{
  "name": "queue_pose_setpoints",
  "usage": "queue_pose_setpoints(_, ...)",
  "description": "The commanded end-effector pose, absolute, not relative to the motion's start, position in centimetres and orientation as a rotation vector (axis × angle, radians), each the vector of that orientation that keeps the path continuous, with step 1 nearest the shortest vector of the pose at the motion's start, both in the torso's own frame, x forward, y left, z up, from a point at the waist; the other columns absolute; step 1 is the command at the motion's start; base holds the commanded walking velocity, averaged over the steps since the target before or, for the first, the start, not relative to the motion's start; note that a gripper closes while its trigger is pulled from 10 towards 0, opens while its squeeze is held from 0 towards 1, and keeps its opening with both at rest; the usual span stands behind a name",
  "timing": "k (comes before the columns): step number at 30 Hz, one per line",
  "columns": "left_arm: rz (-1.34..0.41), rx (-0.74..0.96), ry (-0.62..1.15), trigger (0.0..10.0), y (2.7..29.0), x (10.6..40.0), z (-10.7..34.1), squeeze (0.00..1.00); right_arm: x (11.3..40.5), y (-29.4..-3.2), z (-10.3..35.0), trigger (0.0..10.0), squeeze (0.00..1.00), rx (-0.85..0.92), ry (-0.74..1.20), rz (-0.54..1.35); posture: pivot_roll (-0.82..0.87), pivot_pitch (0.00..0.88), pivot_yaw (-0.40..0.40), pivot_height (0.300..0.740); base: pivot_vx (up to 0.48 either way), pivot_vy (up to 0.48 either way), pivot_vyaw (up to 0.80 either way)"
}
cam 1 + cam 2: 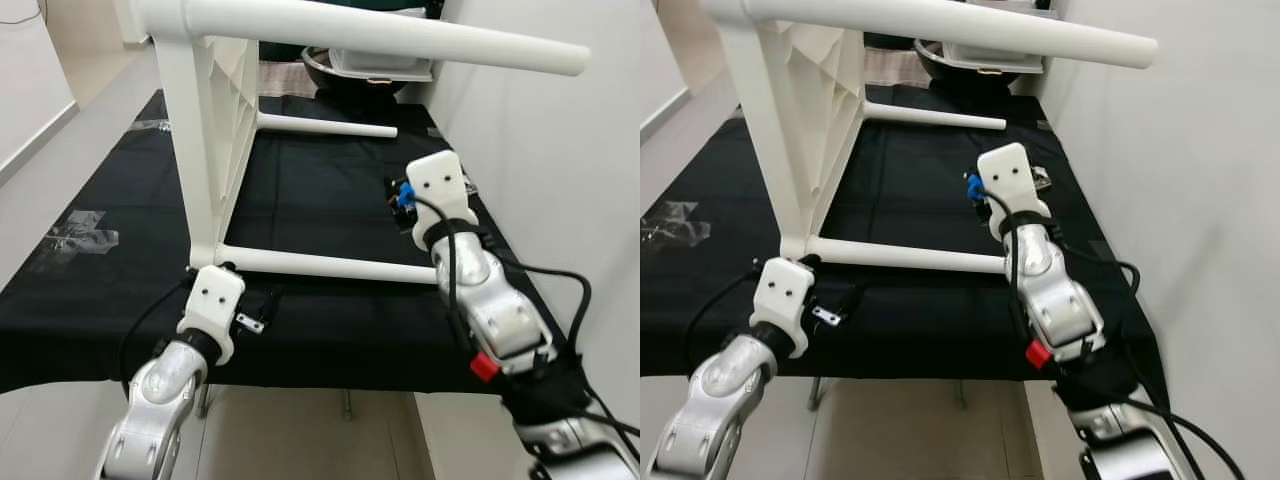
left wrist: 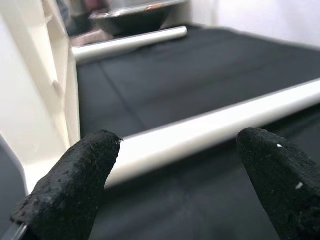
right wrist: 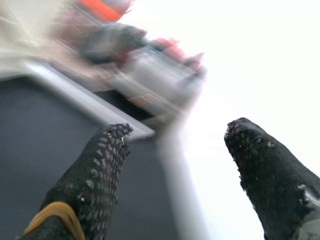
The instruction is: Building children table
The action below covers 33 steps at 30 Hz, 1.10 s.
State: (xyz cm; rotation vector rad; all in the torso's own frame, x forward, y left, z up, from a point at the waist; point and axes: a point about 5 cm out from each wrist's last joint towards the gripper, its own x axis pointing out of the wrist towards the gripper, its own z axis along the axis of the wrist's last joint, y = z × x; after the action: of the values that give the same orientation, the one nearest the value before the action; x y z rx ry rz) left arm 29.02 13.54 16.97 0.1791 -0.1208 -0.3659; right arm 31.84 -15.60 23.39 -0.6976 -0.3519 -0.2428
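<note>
So the left claw (image 2: 175,180) sits at the near edge of the black-covered bench (image 1: 330,190), fingers spread apart, right by the lowest white round leg (image 1: 330,265) of the white plastic children's table (image 1: 215,130), which lies tipped on its side. Off to the right, the right claw (image 3: 175,165) is spread apart too, gripping nothing, up near the white wall (image 1: 560,160).

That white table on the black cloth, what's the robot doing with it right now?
The white children's table lies on its side on the black-covered work surface, its legs sticking out sideways. The left gripper sits open near the lowest leg, close to where it joins the tabletop, without gripping it. The right gripper is also open, held over the cloth near the wall. Nothing is being held at this moment.
</note>
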Motion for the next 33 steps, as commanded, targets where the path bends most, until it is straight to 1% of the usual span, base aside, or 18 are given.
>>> queue_pose_setpoints(1,-0.418,0.147,-0.133,10.0,13.5,30.0,17.2,0.0,30.4,-15.3,24.3,10.0,0.0,-0.824,-0.525,-0.37,0.08,0.025,-0.08,0.74,0.0,0.0,0.0)
queue_pose_setpoints(6,-0.475,0.125,-0.135,10.0,13.1,31.1,17.6,0.0,29.9,-15.2,24.6,10.0,0.0,-0.858,-0.593,-0.422,0.07,0.021,-0.075,0.74,0.0,0.0,0.0)
queue_pose_setpoints(7,-0.501,0.121,-0.147,10.0,12.7,32.6,18.2,0.0,29.4,-14.5,25.3,10.0,0.0,-0.864,-0.686,-0.483,0.06,0.019,-0.064,0.74,0.0,0.0,0.0)
queue_pose_setpoints(8,-0.501,0.121,-0.147,10.0,12.7,32.6,18.2,0.0,29.4,-14.5,25.3,10.0,0.0,-0.864,-0.686,-0.483,0.06,0.019,-0.064,0.74,0.0,0.0,0.0)
queue_pose_setpoints(9,-0.507,0.123,-0.156,10.0,12.6,33.1,18.5,0.0,29.3,-14.2,25.6,10.0,0.0,-0.867,-0.727,-0.51,0.06,0.02,-0.063,0.74,0.0,0.0,0.0)
queue_pose_setpoints(15,-0.495,0.135,-0.181,10.0,12.3,34.6,19.5,0.0,29.4,-13.2,26.7,10.0,0.0,-0.874,-0.818,-0.502,0.06,0.03,-0.055,0.74,0.0,0.0,0.0)
queue_pose_setpoints(17,-0.482,0.135,-0.185,10.0,12.4,34.9,19.7,0.0,29.7,-13.1,27.2,10.0,0.0,-0.88,-0.83,-0.512,0.05,0.033,-0.055,0.74,0.0,0.0,0.0)
queue_pose_setpoints(18,-0.452,0.136,-0.196,10.0,12.9,35.6,20.4,0.0,30.5,-12.9,28.1,10.0,0.0,-0.927,-0.844,-0.518,0.06,0.054,-0.05,0.74,0.0,0.0,0.0)
queue_pose_setpoints(20,-0.452,0.136,-0.196,10.0,12.9,35.6,20.4,0.0,30.5,-12.9,28.1,10.0,0.0,-0.927,-0.844,-0.518,0.06,0.054,-0.05,0.74,0.0,0.0,0.0)
queue_pose_setpoints(23,-0.423,0.142,-0.211,10.0,13.6,36.4,21.0,0.0,31.5,-12.6,28.6,10.0,0.0,-0.986,-0.86,-0.537,0.06,0.064,-0.05,0.74,0.0,0.0,0.0)
queue_pose_setpoints(27,-0.407,0.151,-0.214,10.0,13.9,36.7,21.2,0.0,32.3,-12.2,29.0,10.0,0.0,-1.022,-0.876,-0.541,0.06,0.081,-0.054,0.74,0.0,0.0,0.0)
queue_pose_setpoints(32,-0.386,0.16,-0.22,10.0,14.7,37.3,21.2,0.0,34.4,-11.7,29.3,10.0,0.0,-1.116,-0.861,-0.557,0.06,0.098,-0.063,0.74,0.0,0.0,0.0)
queue_pose_setpoints(33,-0.386,0.16,-0.22,10.0,14.7,37.3,21.2,0.0,34.4,-11.7,29.3,10.0,0.0,-1.116,-0.861,-0.557,0.06,0.098,-0.063,0.74,0.0,0.0,0.0)
